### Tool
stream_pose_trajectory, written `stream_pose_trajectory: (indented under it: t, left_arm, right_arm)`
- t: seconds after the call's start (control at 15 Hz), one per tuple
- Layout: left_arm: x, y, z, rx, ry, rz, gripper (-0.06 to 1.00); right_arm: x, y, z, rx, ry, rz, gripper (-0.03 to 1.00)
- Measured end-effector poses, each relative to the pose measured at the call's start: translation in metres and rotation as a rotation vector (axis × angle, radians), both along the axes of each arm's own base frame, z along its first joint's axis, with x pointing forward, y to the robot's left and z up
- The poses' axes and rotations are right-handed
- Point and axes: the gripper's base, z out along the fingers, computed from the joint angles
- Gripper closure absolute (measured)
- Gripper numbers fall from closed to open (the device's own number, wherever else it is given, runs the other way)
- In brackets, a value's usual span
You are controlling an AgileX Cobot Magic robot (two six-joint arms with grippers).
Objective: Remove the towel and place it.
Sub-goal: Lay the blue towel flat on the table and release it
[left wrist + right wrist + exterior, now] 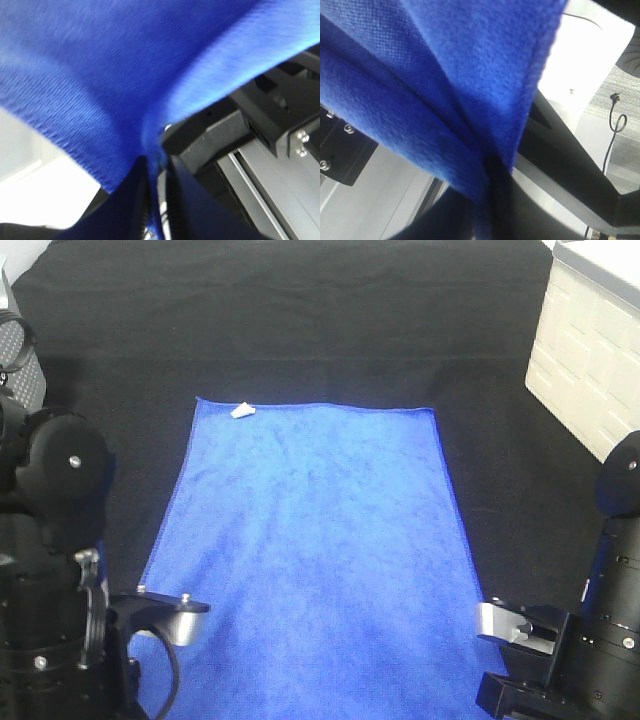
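Blue towel (pixel 310 540) flat along the middle of the black-draped surface (pixel 300 330), near corners pinched at the near edge by the clenched left end effector (pixel 155 172) and right end effector (pixel 487 172): move both level and together, never pulling apart, to avoid bunching.

A black cloth (pixel 300 320) lies beside a white tiled block (pixel 585 360).

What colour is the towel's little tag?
White. The tag on the towel shows best in the exterior high view.
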Motion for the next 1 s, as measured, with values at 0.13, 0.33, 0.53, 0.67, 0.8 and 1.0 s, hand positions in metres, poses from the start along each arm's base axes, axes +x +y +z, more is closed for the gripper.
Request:
stream_pose_trajectory:
  t: [0.13, 0.33, 0.53, 0.67, 0.8, 1.0]
  left_arm:
    - [-0.007, -0.009, 0.000, -0.016, -0.012, -0.021, 0.65]
    - [-0.015, -0.017, 0.000, -0.008, -0.004, -0.014, 0.40]
    - [-0.015, -0.017, 0.006, -0.010, -0.020, 0.008, 0.32]
    - [-0.011, -0.021, 0.013, -0.028, -0.044, 0.020, 0.31]
    - [-0.004, -0.029, 0.022, -0.061, -0.074, 0.018, 0.31]
    - [0.010, -0.040, 0.038, -0.093, -0.127, -0.003, 0.31]
  right_arm:
    - [0.000, 0.000, 0.000, 0.000, 0.000, 0.000, 0.72]
    - [0.000, 0.000, 0.000, -0.001, -0.003, -0.001, 0.47]
    - [0.000, 0.000, 0.000, -0.001, -0.003, -0.001, 0.36]
    - [-0.001, 0.000, 0.001, 0.002, 0.008, 0.002, 0.35]
    - [-0.002, 0.000, 0.002, 0.009, 0.028, 0.008, 0.34]
    - [-0.002, 0.000, 0.016, 0.045, -0.020, 0.027, 0.34]
